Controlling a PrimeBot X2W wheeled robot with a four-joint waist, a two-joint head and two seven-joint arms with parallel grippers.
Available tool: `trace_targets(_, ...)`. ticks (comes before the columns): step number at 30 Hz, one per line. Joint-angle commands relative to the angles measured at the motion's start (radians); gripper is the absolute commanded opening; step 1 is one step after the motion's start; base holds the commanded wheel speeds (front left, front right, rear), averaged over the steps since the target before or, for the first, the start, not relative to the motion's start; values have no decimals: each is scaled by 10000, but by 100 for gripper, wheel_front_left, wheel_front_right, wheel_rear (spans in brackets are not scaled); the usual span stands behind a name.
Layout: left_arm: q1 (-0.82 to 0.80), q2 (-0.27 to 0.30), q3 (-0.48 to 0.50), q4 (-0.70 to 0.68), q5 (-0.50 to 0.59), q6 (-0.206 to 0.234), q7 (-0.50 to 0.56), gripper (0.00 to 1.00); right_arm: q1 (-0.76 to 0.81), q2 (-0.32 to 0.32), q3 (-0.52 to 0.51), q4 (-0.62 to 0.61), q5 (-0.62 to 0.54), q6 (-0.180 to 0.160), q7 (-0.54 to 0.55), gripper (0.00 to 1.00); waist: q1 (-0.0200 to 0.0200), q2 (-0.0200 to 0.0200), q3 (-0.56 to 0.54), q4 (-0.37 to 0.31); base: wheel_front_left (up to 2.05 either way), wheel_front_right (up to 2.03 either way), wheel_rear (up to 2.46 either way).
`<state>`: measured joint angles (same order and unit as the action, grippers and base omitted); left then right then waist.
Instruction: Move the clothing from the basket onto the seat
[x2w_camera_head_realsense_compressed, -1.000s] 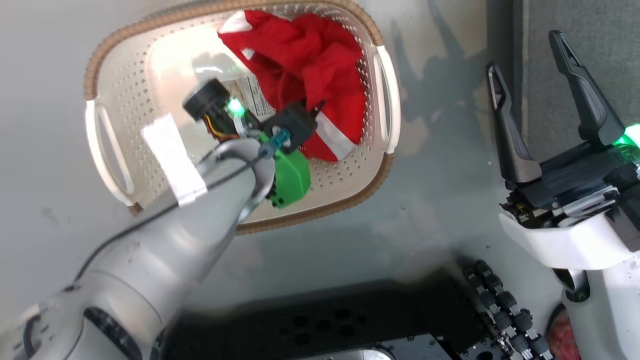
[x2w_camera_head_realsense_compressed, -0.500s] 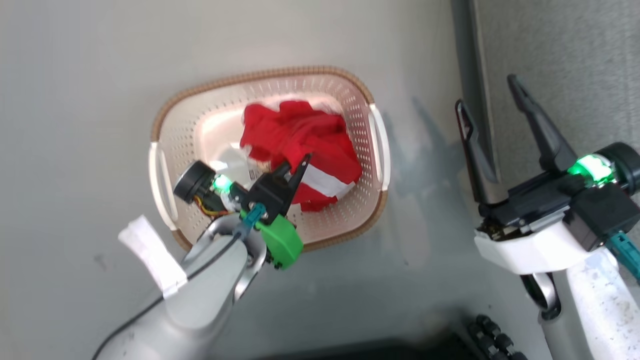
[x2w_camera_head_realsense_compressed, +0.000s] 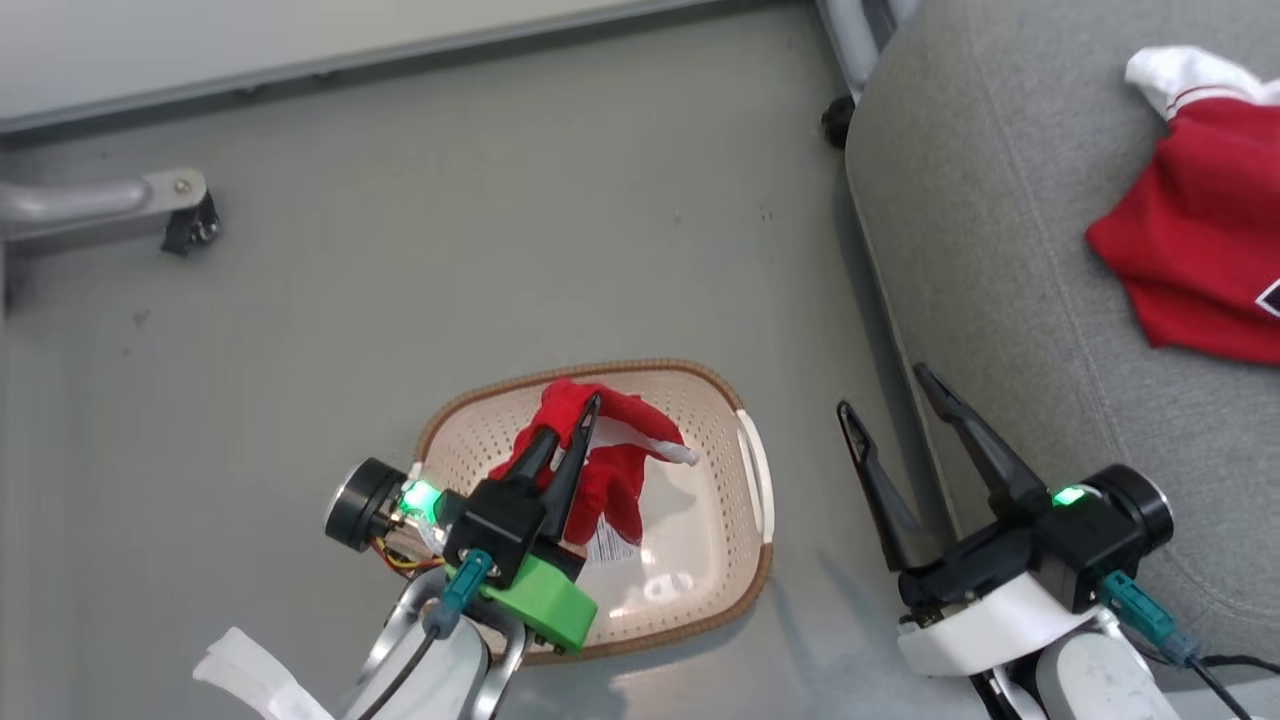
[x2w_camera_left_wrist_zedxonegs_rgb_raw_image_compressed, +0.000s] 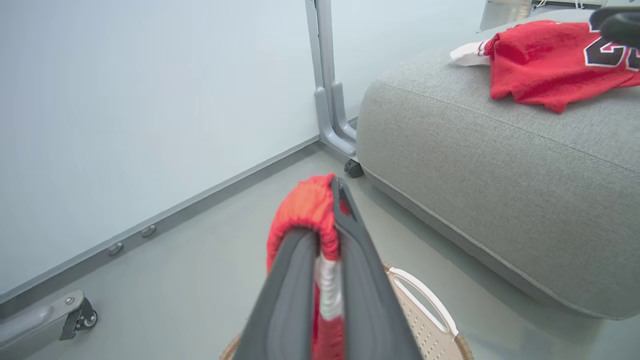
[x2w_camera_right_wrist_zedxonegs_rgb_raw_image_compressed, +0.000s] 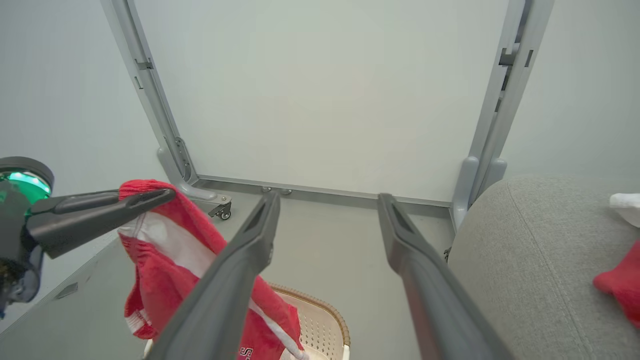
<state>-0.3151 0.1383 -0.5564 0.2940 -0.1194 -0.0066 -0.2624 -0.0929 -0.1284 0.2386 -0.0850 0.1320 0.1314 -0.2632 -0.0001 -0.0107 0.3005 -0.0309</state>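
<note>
The left end effector (x2w_camera_head_realsense_compressed: 572, 432), at lower centre, is clamped tight on the red shorts (x2w_camera_head_realsense_compressed: 615, 470), which hang over the basket (x2w_camera_head_realsense_compressed: 720, 500). The right end effector (x2w_camera_head_realsense_compressed: 882, 392) is spread wide and empty. The jersey (x2w_camera_head_realsense_compressed: 1190, 260) lies on the seat (x2w_camera_head_realsense_compressed: 980, 250), upper right.

1. Left gripper (x2w_camera_head_realsense_compressed: 575, 420): two dark fingers pressed nearly together, clamped on the red shorts (x2w_camera_head_realsense_compressed: 620, 470); fingers point up the head view, leaning right.
2. Left forearm (x2w_camera_head_realsense_compressed: 440, 670): pale grey, rising from the bottom edge; green wrist lamp lit.
3. Right gripper (x2w_camera_head_realsense_compressed: 883, 390): fingers spread well apart, pointing up-left; green wrist lamp lit.
</note>
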Motion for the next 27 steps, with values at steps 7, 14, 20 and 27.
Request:
trace_targets(7, 723, -135, 276, -679, 392, -142, -35, 0, 826, 32, 275, 275, 255, -14, -24, 100, 1, 107, -2710, 30, 0, 0, 0)
trace_targets(14, 855, -332, 573, -1224, 352, -292, -35, 0, 1150, 71, 287, 346, 359, -14, -24, 100, 1, 107, -3163, -26, 0, 0, 0)
trace_targets(20, 731, -554, 627, -1541, 232, -419, -35, 0, 1182, 182, 547, 450, 554, -14, -24, 100, 1, 107, -3361, -17, 0, 0, 0)
trace_targets(27, 368, -767, 358, -1676, 205, -471, -36, 0, 577, 325, 1678, 850, 1422, -13, -24, 100, 1, 107, -3402, -1, 0, 0, 0)
